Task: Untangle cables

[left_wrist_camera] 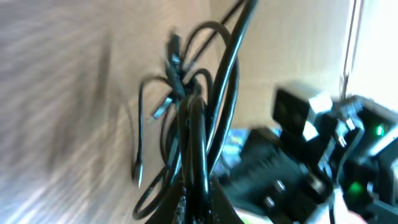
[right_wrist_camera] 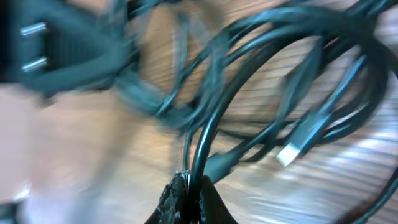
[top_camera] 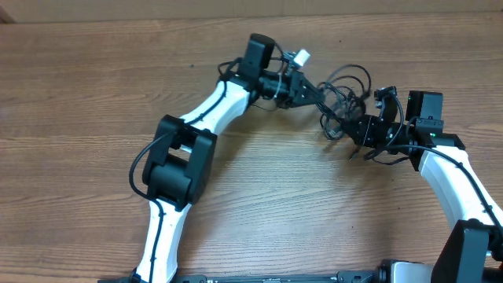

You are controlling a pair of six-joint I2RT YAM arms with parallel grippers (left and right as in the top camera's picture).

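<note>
The cables [top_camera: 346, 94] form one loose black tangle toward the upper right of the wooden table [top_camera: 94, 102], strung between the two grippers. From overhead, several thin loops arch out of the top of the bunch, and a couple of short ends poke out below it toward the near edge. In the left wrist view, a thin loose end [left_wrist_camera: 138, 173] hangs free at the left side of the tangle. A small pale-tipped plug [left_wrist_camera: 159, 111] sits just above it, beside the knotted middle. In the right wrist view, a flat silver plug [right_wrist_camera: 290, 154] lies among the crossing strands, and the dark left gripper [right_wrist_camera: 37, 43] shows at the upper left, heavily blurred. The left gripper [left_wrist_camera: 194, 202] has its fingers pinched together on one thicker black strand, which rises straight up from the fingertips into the bunch. The right gripper [right_wrist_camera: 189, 202] is likewise clamped tight on a strand, which curves up and to the right out of its fingertips. Seen from above, the left gripper comes at the tangle from the left and the right gripper from the lower right, the two near each other with the bunch between them. The right arm's dark wrist housing [left_wrist_camera: 329, 155], with green lights, fills the right side of the left wrist view just beside the tangle. Both wrist views are smeared, so which strand crosses over which cannot be told.
</note>
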